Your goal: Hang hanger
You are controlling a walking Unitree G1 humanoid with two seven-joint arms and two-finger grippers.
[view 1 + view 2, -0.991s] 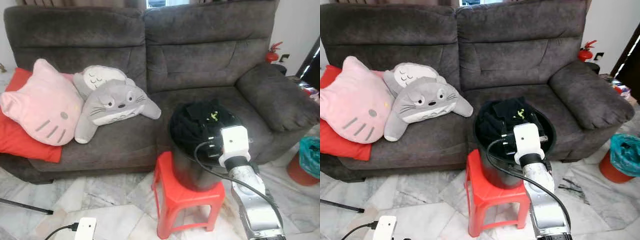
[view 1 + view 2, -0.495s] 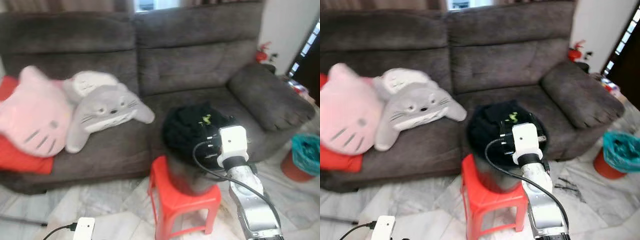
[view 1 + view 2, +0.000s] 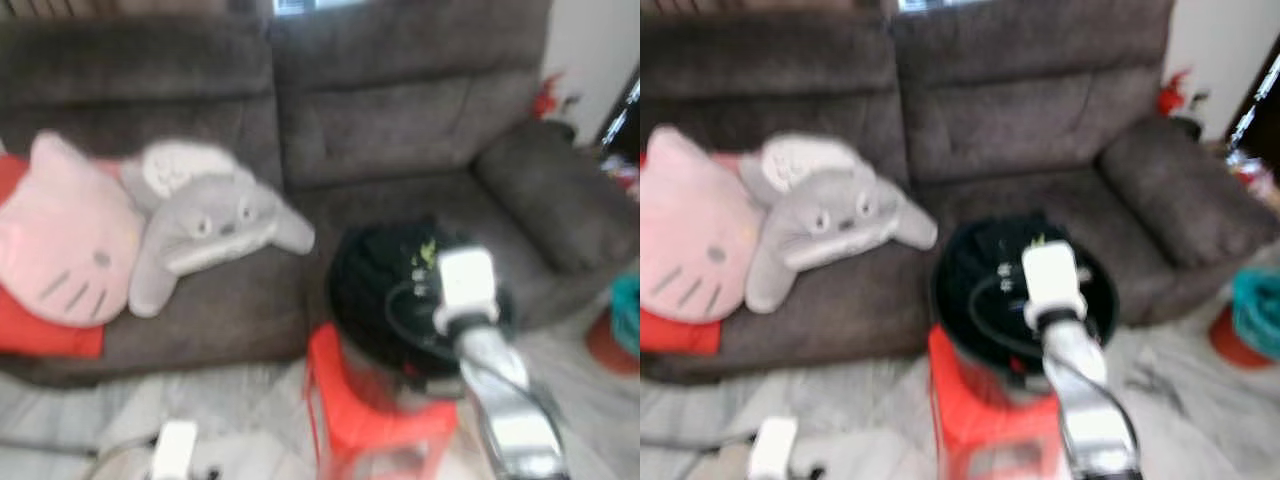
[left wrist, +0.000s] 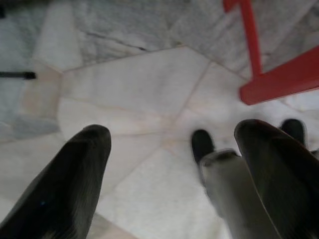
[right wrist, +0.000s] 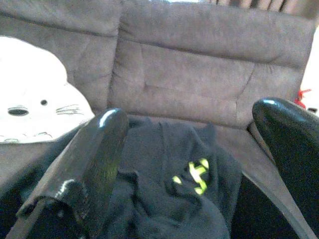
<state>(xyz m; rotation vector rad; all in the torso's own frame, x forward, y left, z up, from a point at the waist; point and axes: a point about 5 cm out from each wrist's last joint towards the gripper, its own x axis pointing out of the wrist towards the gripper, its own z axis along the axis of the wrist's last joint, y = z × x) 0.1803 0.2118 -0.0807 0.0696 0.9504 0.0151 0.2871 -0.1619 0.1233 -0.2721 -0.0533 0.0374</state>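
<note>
Soft daylight, heavy motion blur throughout.

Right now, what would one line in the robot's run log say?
right gripper: open, above dark clothes in bin on red stool | left gripper: open, idle near floor | head views blurred

A sofa runs across the back of the scene. On its left seat lie two plush cushions side by side — the cat-faced one at the far left, resting on a flat cushion, and the whiskered one just to its right, the two touching. Before the sofa's right seat stands a stool on the floor, and on the stool sits a bucket with clothing in it. The right tool hangs above that clothing, its fingers spread; the left tool hangs over the floor beside the stool's legs. A bin stands at the far right, by the sofa's arm.
</note>
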